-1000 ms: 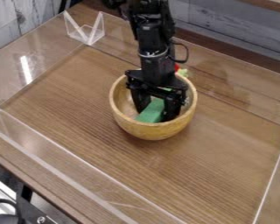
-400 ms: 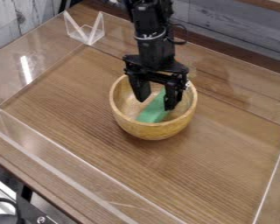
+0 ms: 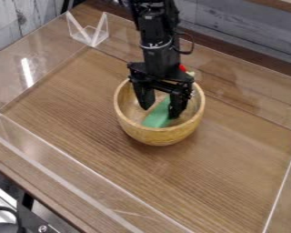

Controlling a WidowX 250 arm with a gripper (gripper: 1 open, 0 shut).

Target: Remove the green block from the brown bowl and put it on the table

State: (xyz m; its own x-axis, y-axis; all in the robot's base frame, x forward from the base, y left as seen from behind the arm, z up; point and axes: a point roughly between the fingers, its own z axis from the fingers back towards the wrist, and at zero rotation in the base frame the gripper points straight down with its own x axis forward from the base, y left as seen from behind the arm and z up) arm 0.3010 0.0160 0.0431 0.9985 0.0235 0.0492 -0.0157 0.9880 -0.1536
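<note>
The brown bowl (image 3: 134, 126) stands on the table (image 3: 75, 118), a little behind its middle. Inside it the green block (image 3: 156, 117) leans tilted against the bowl's inner wall. My gripper (image 3: 160, 103) points straight down into the bowl, open. Its two black fingers (image 3: 139, 96) stand on either side of the block's upper end, and I cannot tell whether they touch it. The arm hides the far part of the bowl's rim.
A small red object (image 3: 185, 70) peeks out just behind the gripper, past the bowl. Clear acrylic walls (image 3: 26, 64) edge the tabletop, and a clear folded stand (image 3: 87, 32) sits at the back left.
The gripper stands slightly lower over the bowl than a second ago and stays open. The green block has stayed in the bowl, leaning about as before.
</note>
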